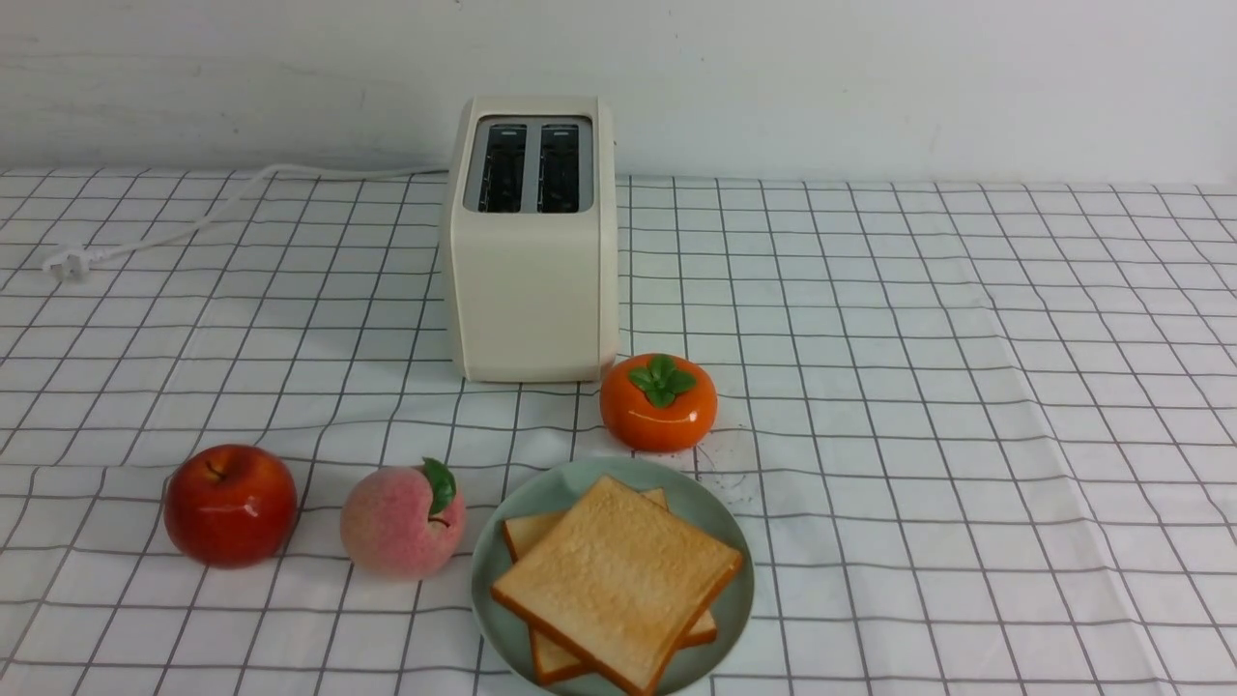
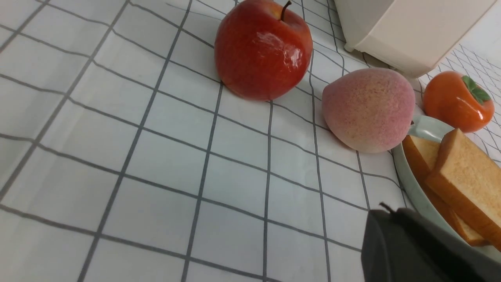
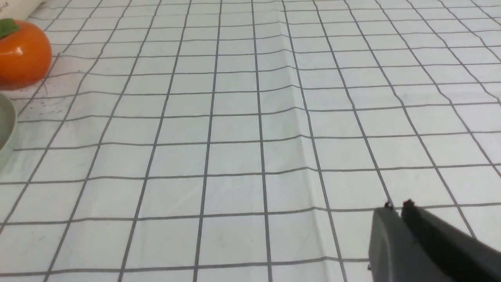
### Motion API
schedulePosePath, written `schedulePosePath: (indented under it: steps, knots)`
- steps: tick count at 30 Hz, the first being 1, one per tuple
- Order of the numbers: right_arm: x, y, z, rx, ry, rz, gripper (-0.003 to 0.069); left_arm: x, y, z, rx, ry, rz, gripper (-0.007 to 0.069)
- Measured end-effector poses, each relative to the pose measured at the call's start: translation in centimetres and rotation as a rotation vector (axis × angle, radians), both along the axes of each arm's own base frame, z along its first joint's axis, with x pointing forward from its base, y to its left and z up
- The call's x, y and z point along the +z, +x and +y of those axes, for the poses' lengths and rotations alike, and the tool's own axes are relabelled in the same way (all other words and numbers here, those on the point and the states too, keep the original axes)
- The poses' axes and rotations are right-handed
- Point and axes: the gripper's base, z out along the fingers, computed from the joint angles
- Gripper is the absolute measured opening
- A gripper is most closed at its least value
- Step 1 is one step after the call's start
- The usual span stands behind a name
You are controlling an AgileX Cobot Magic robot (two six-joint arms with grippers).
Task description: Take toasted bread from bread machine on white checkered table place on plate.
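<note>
Looks like the job is basically wrapping up here. Going left to right: the left tool (image 2: 395, 219) is sitting low over the white checkered worktop (image 1: 966, 387), fully closed and holding nothing, with the red apple (image 1: 230, 504) and the peach (image 1: 403, 520) out ahead of it. Neither arm is showing in the front view.

In the middle, the bread machine (image 1: 532, 242) is standing with both slots looking dark and empty, and both slices of toasted bread (image 1: 618, 580) are lying stacked on the plate (image 1: 541, 493), the top one sitting crooked across the lower one. The persimmon (image 1: 659, 401) is resting just beside the plate's far rim, near the bread machine's front corner.

Over on the right, the right tool (image 3: 396, 205) is hovering above bare cloth, well apart from the plate, its jaws nearly together with only a thin slit showing, gripping nothing.

So I'm guessing nothing is left to fetch; the next move probably just calls for both arms parking clear without bumping the fruit.
</note>
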Motion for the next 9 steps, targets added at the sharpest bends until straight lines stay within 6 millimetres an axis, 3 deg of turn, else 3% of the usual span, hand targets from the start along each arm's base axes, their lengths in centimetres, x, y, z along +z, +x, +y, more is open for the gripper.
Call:
schedulePosePath:
  steps: [9]
  knots:
    - [0.0, 0.0, 0.0, 0.0, 0.0, 0.0, 0.0046, 0.0, 0.0, 0.0, 0.0, 0.0, 0.0, -0.0008]
